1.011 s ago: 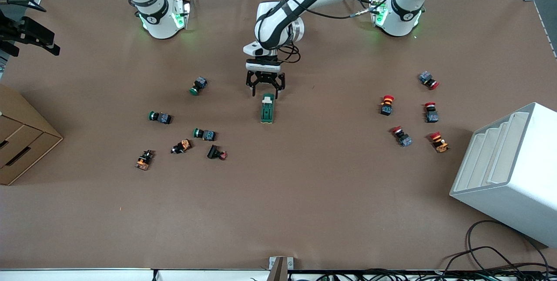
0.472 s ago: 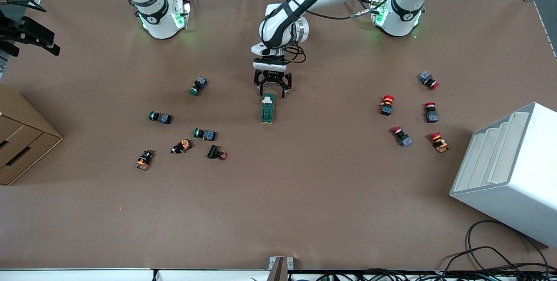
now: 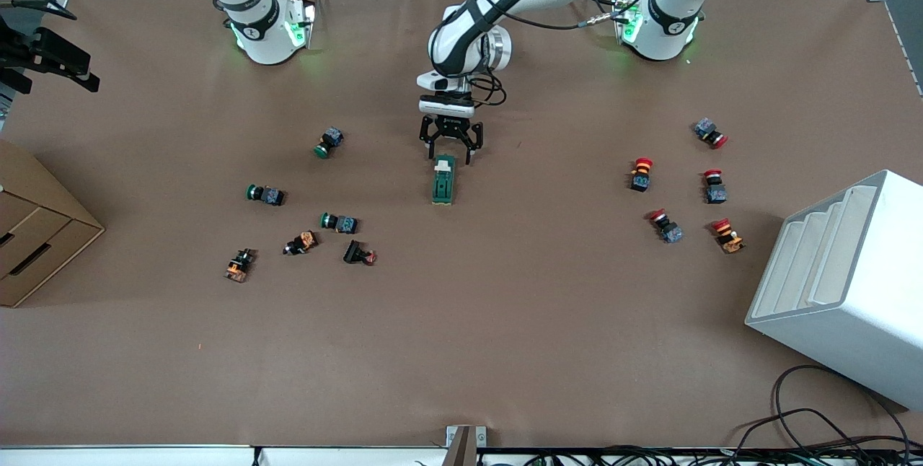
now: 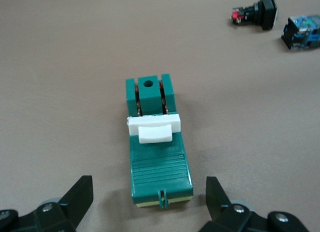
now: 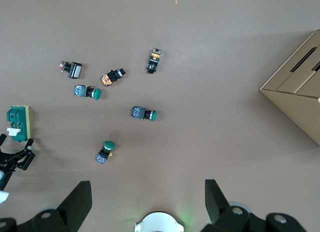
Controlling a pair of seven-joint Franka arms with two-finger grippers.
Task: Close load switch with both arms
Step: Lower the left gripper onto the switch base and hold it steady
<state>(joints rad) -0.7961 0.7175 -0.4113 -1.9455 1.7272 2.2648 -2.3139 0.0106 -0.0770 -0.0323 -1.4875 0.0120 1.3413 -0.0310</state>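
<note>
The load switch (image 3: 443, 180) is a dark-green block with a white tab, lying on the brown table near its middle. It also shows in the left wrist view (image 4: 157, 156) and in the right wrist view (image 5: 16, 122). My left gripper (image 3: 451, 154) is open and empty, low over the table at the switch's end nearest the robot bases. In the left wrist view the left gripper (image 4: 149, 196) has one finger on each side of that end, not touching it. My right gripper (image 5: 148, 201) is open and empty, held high over its own base, and shows at the left edge of the front view.
Green-capped buttons (image 3: 329, 142) and other small parts lie toward the right arm's end. Red-capped buttons (image 3: 640, 174) lie toward the left arm's end. A white stepped bin (image 3: 844, 278) stands at that end, a cardboard box (image 3: 32, 231) at the right arm's end.
My left gripper has shifted a little toward the left arm's end and now lines up over the switch's end. The switch and the right arm have not moved.
</note>
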